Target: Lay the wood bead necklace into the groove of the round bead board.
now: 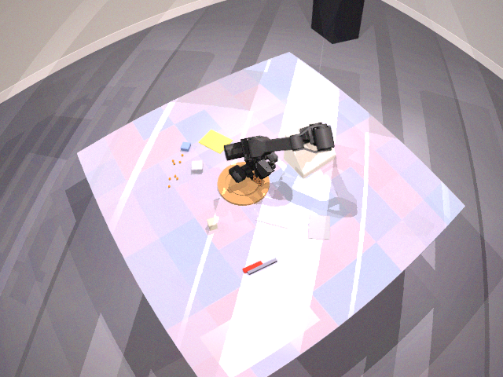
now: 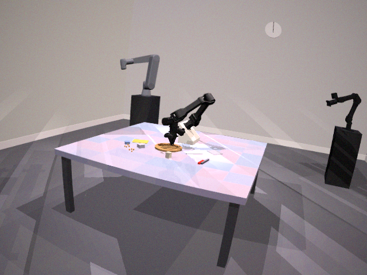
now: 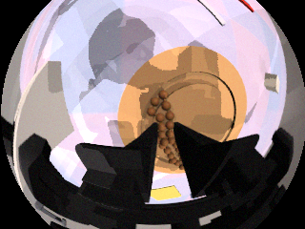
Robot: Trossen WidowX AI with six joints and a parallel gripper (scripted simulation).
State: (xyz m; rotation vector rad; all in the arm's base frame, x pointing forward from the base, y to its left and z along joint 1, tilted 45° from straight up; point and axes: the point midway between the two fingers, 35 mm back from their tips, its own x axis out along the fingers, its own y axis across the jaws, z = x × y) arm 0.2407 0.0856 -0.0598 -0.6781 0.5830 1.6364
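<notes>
The wood bead necklace is a bunched, narrow double strand of brown beads. It lies over the left part of the round bead board in the wrist view, across the thin ring line of the groove rather than spread around it. My gripper points down low over the board and is shut on the necklace, with beads between its fingertips. The strand runs out past the fingertips and shows in the gap between the fingers. The fingers hide part of the board and some beads.
A yellow sheet, a blue block, a grey-white block and small orange pieces are left of or behind the board. A cream block and a red and grey stick pair lie in front. My arm's pale base stands behind right.
</notes>
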